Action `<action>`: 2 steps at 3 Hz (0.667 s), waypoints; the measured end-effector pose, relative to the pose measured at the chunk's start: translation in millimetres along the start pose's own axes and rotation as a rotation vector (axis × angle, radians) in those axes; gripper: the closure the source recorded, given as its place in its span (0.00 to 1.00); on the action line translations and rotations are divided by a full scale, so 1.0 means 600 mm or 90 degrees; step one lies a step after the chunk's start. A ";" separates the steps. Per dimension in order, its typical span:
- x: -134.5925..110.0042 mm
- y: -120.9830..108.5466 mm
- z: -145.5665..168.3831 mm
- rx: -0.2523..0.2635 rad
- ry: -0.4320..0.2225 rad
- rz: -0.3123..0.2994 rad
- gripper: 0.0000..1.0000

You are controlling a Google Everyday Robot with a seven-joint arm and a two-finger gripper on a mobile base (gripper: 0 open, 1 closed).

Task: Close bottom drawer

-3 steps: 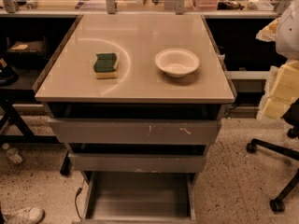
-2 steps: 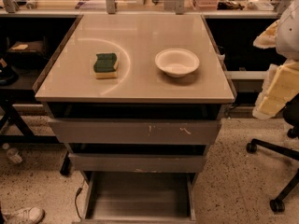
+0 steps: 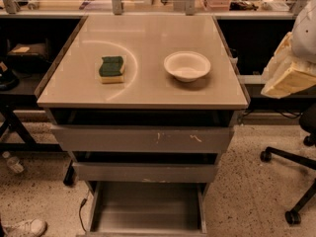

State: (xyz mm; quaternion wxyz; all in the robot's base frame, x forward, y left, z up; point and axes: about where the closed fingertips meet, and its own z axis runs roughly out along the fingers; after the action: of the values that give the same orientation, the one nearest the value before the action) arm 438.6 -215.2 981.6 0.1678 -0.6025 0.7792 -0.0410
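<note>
Your bottom drawer (image 3: 146,209) stands pulled out toward you, lowest of the three under the table (image 3: 148,95), with its flat grey tray showing. Your end effector (image 3: 289,75) hangs at the right edge, beside the table; you cannot tell its state. A sponge (image 3: 112,69) and a bowl (image 3: 187,65) sit on top.

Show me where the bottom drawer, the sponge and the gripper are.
bottom drawer (image 3: 147,207): camera view, its flat grey tray.
sponge (image 3: 111,66): camera view, its green top.
gripper (image 3: 287,80): camera view, right edge, its pale body.
</note>
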 end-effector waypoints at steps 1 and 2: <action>0.000 0.000 0.000 0.000 0.000 0.000 0.84; 0.000 0.002 -0.003 0.008 -0.001 -0.002 1.00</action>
State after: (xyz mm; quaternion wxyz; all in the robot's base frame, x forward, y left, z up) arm 436.8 -215.3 982.8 0.1720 -0.6024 0.7781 -0.0455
